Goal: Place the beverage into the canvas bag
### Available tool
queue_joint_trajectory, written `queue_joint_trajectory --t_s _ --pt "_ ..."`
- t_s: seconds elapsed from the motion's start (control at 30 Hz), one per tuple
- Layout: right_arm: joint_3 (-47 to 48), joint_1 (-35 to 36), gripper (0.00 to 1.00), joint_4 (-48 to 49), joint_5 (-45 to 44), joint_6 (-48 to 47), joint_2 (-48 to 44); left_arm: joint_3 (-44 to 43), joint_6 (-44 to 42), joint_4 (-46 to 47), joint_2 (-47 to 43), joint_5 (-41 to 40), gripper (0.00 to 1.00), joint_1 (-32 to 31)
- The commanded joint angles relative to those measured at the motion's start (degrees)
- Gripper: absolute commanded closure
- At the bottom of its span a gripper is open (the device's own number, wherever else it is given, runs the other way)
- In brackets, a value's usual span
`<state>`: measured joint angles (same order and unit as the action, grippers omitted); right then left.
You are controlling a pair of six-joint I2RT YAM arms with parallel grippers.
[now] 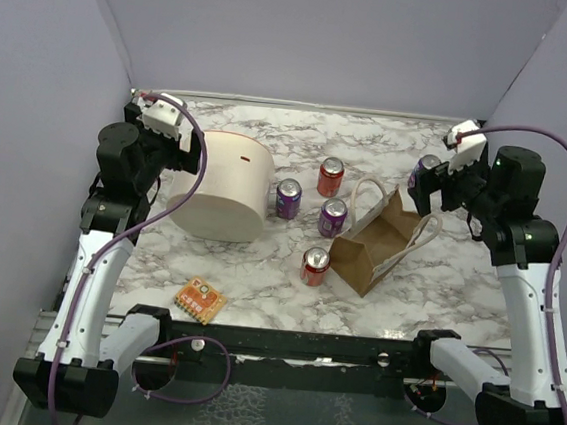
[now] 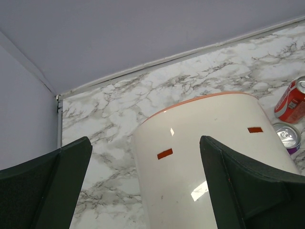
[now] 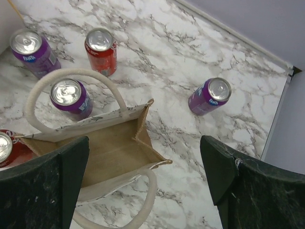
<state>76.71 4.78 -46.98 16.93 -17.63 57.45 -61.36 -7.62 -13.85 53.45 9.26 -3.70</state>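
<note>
The tan canvas bag [image 1: 373, 246] stands open on the marble table, right of centre, with its whitish loop handles up; its inside [image 3: 109, 152] shows nothing in it. Several beverage cans stand around it: a red can [image 1: 330, 177] and a purple can [image 1: 333, 217] behind it, a red can [image 1: 314, 266] at its left, and a purple can [image 1: 425, 170] at the far right. My right gripper [image 1: 432, 197] [image 3: 145, 143] hangs open above the bag's right end, holding nothing. My left gripper [image 1: 181, 148] [image 2: 145, 143] is open above the cream tub.
A large cream cylindrical tub [image 1: 224, 185] [image 2: 209, 152] sits at the left, with another purple can [image 1: 288, 199] beside it. An orange snack packet [image 1: 200, 300] lies near the front edge. Lilac walls close in the table on three sides.
</note>
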Motion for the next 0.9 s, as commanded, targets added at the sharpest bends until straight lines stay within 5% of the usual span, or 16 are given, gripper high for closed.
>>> queue_joint_trajectory --t_s 0.0,0.37,0.87 --pt "-3.81 -0.32 0.01 -1.30 -4.99 0.69 0.70 -0.42 -0.42 0.19 0.71 2.06 0.01 0.43" --pt "-8.38 -0.29 0.06 0.68 -1.40 -7.99 6.68 0.19 -0.44 0.29 1.59 3.47 0.01 0.45" --pt "-3.60 -0.04 0.37 0.08 2.09 -16.09 24.54 -1.23 -0.37 -1.03 1.68 4.12 0.01 0.45"
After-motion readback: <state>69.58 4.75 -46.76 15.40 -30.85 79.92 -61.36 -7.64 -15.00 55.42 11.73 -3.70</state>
